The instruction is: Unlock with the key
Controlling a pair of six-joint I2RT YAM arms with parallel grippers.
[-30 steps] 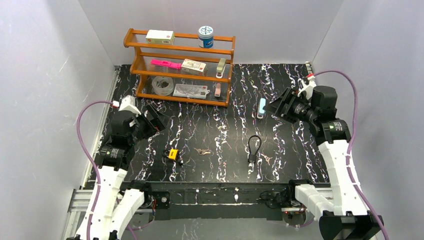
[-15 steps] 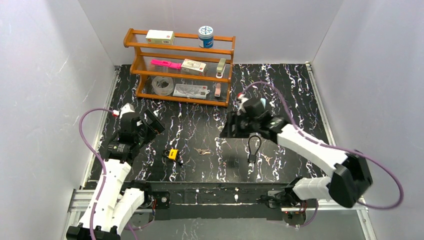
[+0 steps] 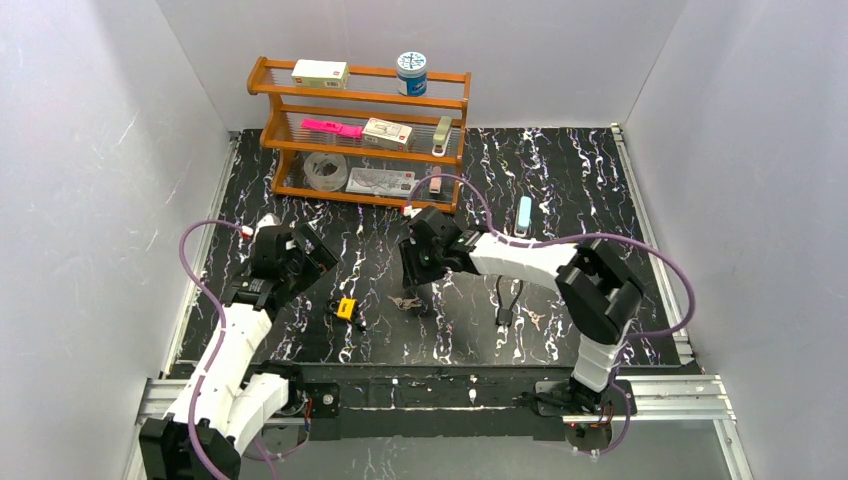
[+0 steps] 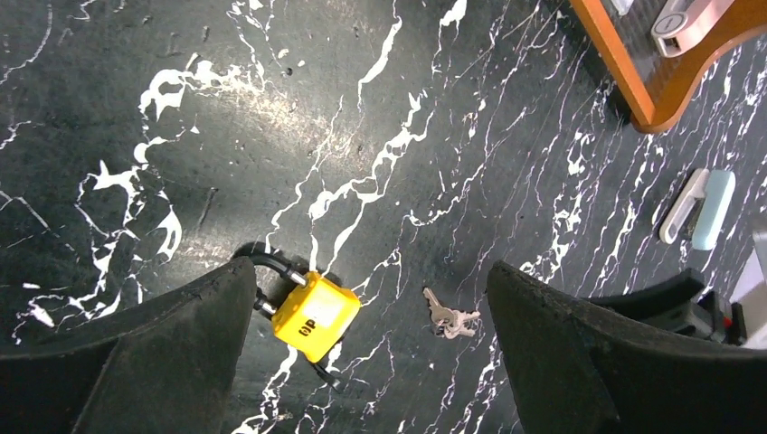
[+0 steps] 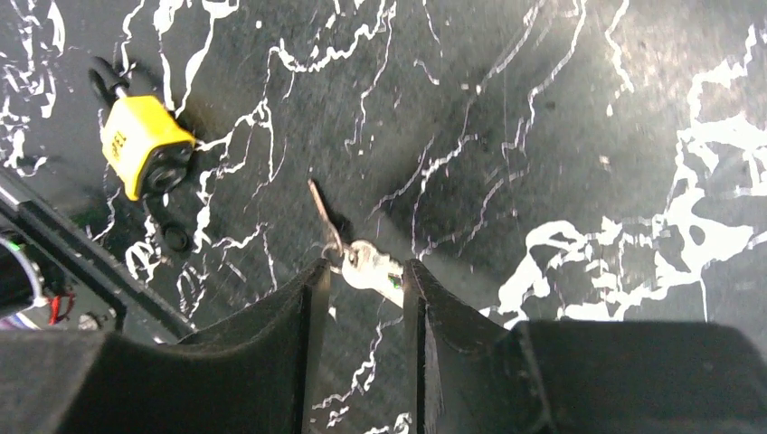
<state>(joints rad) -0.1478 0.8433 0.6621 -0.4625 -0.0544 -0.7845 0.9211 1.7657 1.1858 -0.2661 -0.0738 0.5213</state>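
A yellow padlock [image 3: 346, 307] with a black shackle lies on the black marbled table. A small bunch of silver keys [image 3: 405, 302] lies just to its right. My right gripper [image 3: 416, 276] is low over the keys. In the right wrist view its jaws stand partly narrowed, with the key bunch [image 5: 364, 260] on the table between the fingertips of the right gripper [image 5: 364, 273]. A gap shows beside the key head. My left gripper [image 4: 369, 269] hangs wide open behind and to the left of the padlock [image 4: 315, 315] and keys [image 4: 449, 318], holding nothing.
A wooden shelf [image 3: 360, 130] with small items stands at the back left. A black cable lock [image 3: 508, 293] and a second set of keys [image 3: 535, 318] lie right of the centre. A light blue item [image 3: 524, 215] lies further back.
The right arm swung from the far right across to the middle and came down over the keys, its jaws narrowing. The left arm shifted slightly towards the padlock and stayed open.
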